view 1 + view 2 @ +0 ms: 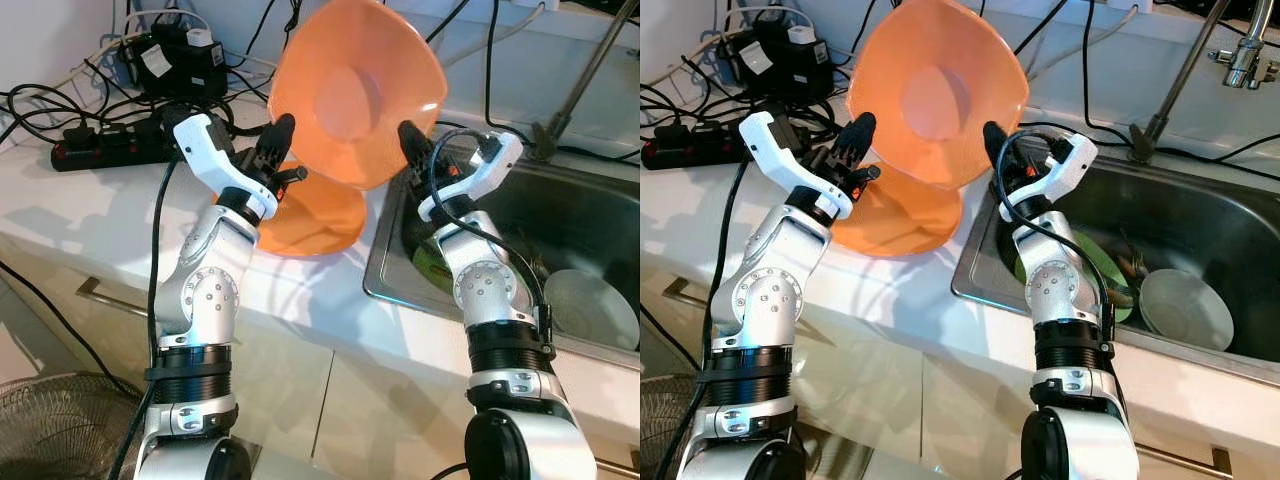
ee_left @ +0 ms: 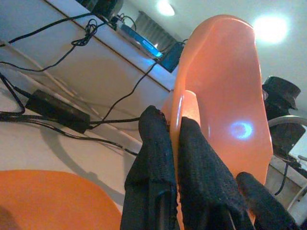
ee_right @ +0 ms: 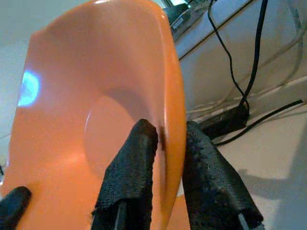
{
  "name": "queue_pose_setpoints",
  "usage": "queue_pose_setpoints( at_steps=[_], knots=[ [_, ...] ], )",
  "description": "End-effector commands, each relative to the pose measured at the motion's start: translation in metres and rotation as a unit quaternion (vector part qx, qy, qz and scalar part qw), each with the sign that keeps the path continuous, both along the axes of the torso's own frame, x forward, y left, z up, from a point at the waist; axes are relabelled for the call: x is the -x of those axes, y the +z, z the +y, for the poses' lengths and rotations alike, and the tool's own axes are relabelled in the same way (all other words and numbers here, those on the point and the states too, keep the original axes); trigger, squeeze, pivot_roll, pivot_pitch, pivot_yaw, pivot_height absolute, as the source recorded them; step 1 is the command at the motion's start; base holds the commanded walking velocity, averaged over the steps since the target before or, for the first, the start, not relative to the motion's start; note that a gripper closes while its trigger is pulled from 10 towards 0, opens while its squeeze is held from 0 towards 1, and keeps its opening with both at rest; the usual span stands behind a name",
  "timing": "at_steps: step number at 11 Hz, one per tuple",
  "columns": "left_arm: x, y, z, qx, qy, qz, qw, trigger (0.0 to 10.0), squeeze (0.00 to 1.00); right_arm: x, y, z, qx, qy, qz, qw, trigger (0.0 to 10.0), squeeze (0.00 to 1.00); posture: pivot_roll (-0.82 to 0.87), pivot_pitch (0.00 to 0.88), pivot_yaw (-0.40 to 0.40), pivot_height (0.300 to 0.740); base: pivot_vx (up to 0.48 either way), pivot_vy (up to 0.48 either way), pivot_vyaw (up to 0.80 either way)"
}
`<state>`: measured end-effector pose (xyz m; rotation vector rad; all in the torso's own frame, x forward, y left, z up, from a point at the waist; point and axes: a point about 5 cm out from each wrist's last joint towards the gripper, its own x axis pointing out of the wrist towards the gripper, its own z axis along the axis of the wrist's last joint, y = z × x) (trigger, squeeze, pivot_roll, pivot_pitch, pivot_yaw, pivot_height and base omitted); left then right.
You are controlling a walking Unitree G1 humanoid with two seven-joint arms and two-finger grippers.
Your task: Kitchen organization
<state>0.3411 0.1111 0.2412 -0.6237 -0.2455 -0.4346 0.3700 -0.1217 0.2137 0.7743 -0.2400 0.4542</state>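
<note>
Held object: an orange bowl (image 1: 355, 95), tipped up on edge so its inside faces the camera, raised above the tabletop (image 1: 300, 300) by the sink's far-left corner.
Left hand: the left hand (image 1: 277, 140) pinches the bowl's left rim, one finger (image 2: 156, 143) outside the wall and one inside, closed on the rim.
Right hand: the right hand (image 1: 412, 140) pinches the opposite rim in the same way, fingers (image 3: 136, 158) clamped either side of the thin wall.
Second bowl: another orange bowl (image 1: 310, 220) rests on the tabletop directly beneath the raised one, just beside the sink's left edge.
Sink: the steel sink (image 1: 590, 215) holds a white bowl (image 1: 590, 305) and green ware, partly hidden behind the right arm.
Back-left corner: a power strip (image 1: 100, 148), a black adapter (image 1: 180, 62) and tangled cables.
Step in hand (judgement): probably carrying the raised bowl to nest in the one below.
Doing it well: keep both pinches equal so the rim does not twist; level the bowl before lowering; centre it over the lower bowl; release only once it is seated.
Risk: a rim grip on smooth plastic may slip, and the cables lie close behind.
</note>
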Motion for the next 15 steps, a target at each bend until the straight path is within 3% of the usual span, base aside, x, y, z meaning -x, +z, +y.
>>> queue_pose_setpoints(
  at_steps=[1, 6, 7, 10, 11, 12, 13, 15],
  knots=[
    [0.002, 0.006, -0.005, -0.006, -0.012, -0.018, 1.0, 10.0, 0.0, 0.0, 0.009, -0.002, -0.011, -0.001, -0.009, 1.0, 0.0, 0.0, 0.22, 0.0, -0.05, 0.74, 0.0, 0.0, 0.0],
    [0.003, 0.008, -0.006, -0.034, -0.009, -0.03, 0.999, 10.0, 0.0, 0.001, 0.008, 0.003, -0.008, 0.019, -0.005, 1.0, 0.0, 0.0, 0.22, 0.001, -0.053, 0.74, 0.0, 0.0, 0.0],
    [0.005, 0.009, -0.009, -0.04, -0.017, -0.04, 0.998, 10.0, 1.0, 0.001, 0.008, 0.004, -0.008, 0.023, -0.002, 1.0, 0.0, 0.0, 0.22, 0.001, -0.053, 0.74, 0.0, 0.0, 0.0],
    [0.005, 0.006, -0.012, -0.062, -0.022, -0.041, 0.997, 10.0, 1.0, 0.001, 0.011, 0.004, -0.022, 0.014, -0.004, 1.0, 0.0, 0.0, 0.22, 0.001, -0.054, 0.74, 0.0, 0.0, 0.0],
    [0.006, 0.005, -0.012, -0.066, -0.018, -0.04, 0.997, 10.0, 1.0, -0.003, 0.017, -0.008, -0.072, -0.018, 0.003, 0.997, 0.0, 0.0, 0.22, 0.003, -0.055, 0.74, 0.0, 0.0, 0.0],
    [0.006, 0.004, -0.012, -0.071, -0.017, -0.039, 0.997, 10.0, 1.0, -0.004, 0.019, -0.013, -0.08, -0.031, 0.002, 0.996, 0.0, 0.0, 0.22, 0.003, -0.055, 0.74, 0.0, 0.0, 0.0],
    [0.007, 0.001, -0.014, -0.089, -0.018, -0.037, 0.995, 10.0, 0.0, -0.007, 0.023, -0.027, -0.097, -0.067, 0.003, 0.993, 0.0, 0.0, 0.22, 0.001, -0.054, 0.74, 0.0, 0.0, 0.0],
    [0.007, -0.002, -0.018, -0.106, -0.026, -0.035, 0.993, 10.0, 0.0, -0.01, 0.025, -0.045, -0.116, -0.11, 0.005, 0.987, 0.0, 0.0, 0.22, 0.0, -0.053, 0.74, 0.0, 0.0, 0.0]
  ],
)
